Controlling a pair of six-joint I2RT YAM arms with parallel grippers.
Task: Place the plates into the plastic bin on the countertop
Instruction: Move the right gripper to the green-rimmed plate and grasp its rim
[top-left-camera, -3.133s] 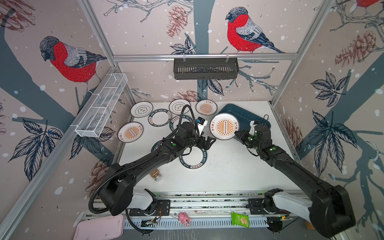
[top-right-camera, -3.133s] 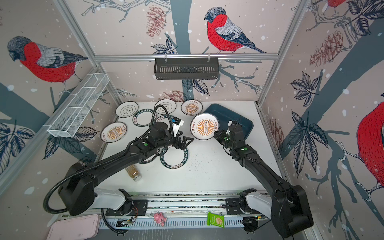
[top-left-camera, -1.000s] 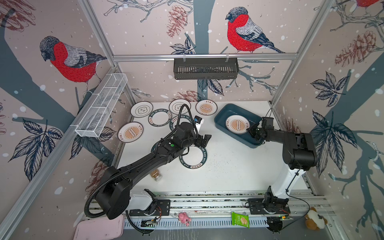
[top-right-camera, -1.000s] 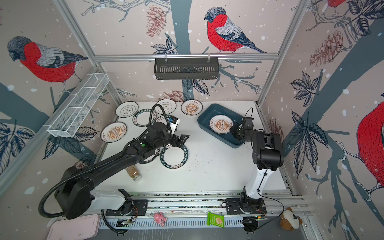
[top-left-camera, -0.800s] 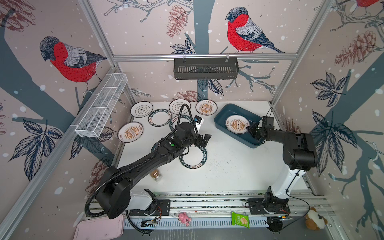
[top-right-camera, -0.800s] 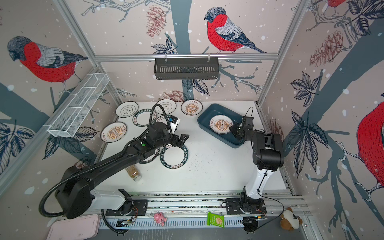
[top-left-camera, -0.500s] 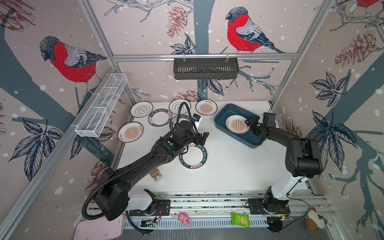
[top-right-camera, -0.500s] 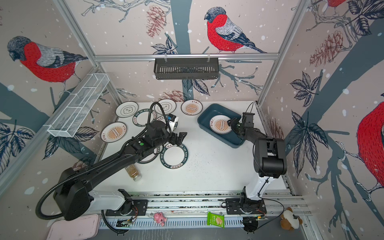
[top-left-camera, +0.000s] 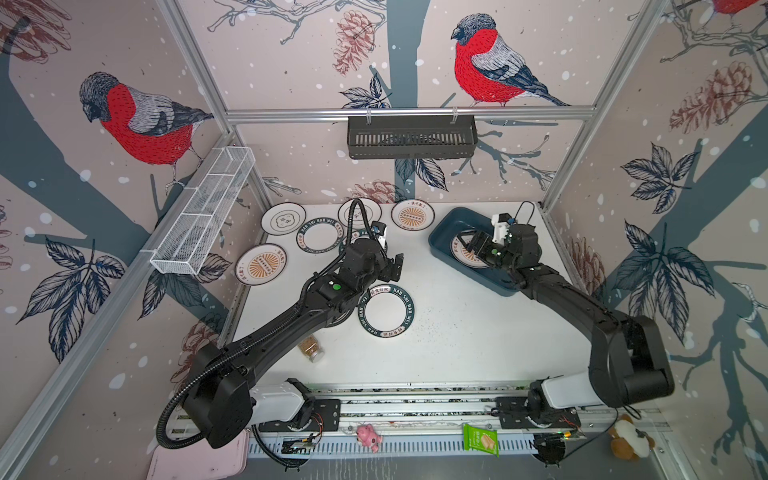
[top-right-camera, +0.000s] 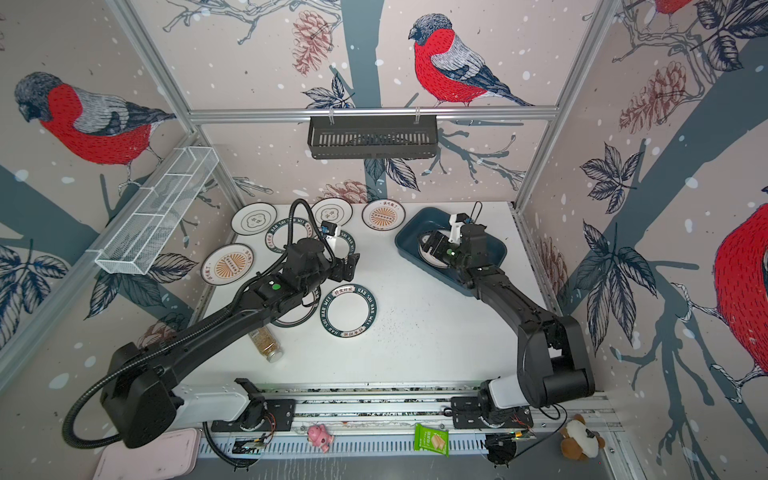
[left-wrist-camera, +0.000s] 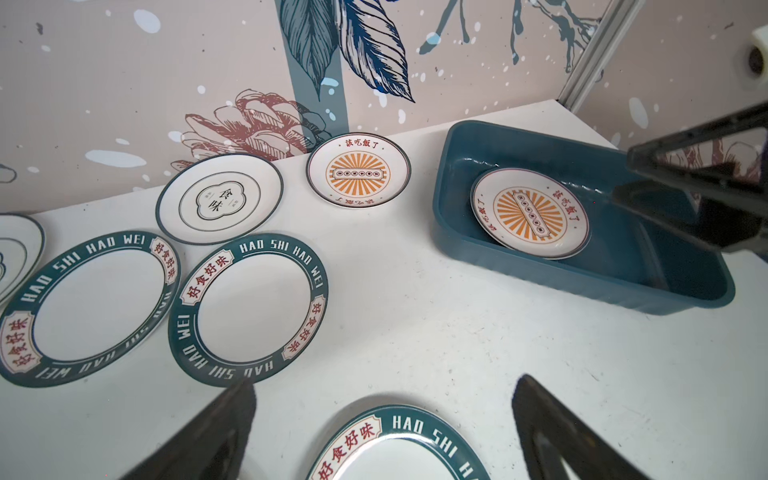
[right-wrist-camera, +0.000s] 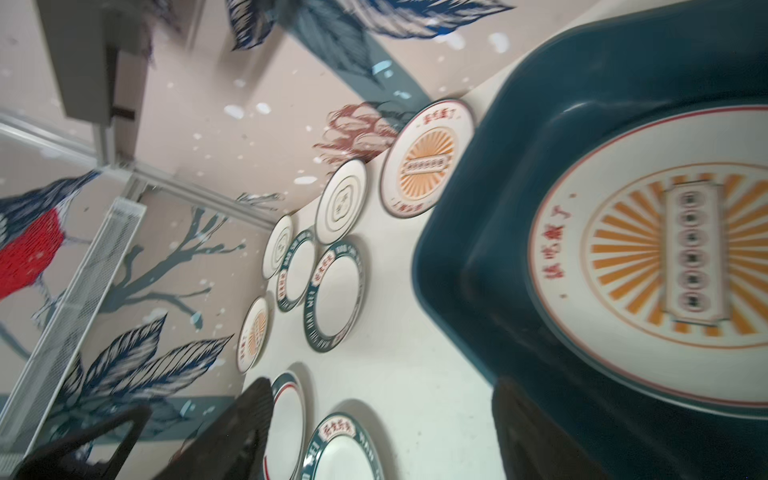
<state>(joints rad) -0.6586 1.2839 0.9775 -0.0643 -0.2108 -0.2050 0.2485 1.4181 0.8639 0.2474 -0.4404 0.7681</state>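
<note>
The dark teal plastic bin (top-left-camera: 439, 243) (top-right-camera: 405, 241) stands at the back right of the white countertop (top-left-camera: 457, 332). One orange-sunburst plate (top-left-camera: 463, 255) (left-wrist-camera: 530, 212) (right-wrist-camera: 665, 257) lies flat in it. My right gripper (top-left-camera: 469, 245) (right-wrist-camera: 382, 415) hovers open over the bin's left end, holding nothing. My left gripper (top-left-camera: 395, 268) (left-wrist-camera: 382, 399) is open above the far edge of a green-rimmed plate (top-left-camera: 386, 309) (left-wrist-camera: 395, 449) at mid-table. Several more plates (top-left-camera: 318, 235) lie along the back left: green-rimmed, cloud-centred (left-wrist-camera: 220, 197) and sunburst (left-wrist-camera: 358, 170).
A small bottle (top-left-camera: 311, 348) lies near the left arm. A black slotted basket (top-left-camera: 411, 137) hangs on the back rail and a white wire shelf (top-left-camera: 203, 216) on the left wall. A pink tray (top-left-camera: 195, 457), a green packet (top-left-camera: 480, 440) and small toys lie below the front rail.
The right gripper has opened and let go of the sunburst plate, which now lies in the bin, and has drawn back over the bin's left end. The left gripper shifted slightly.
</note>
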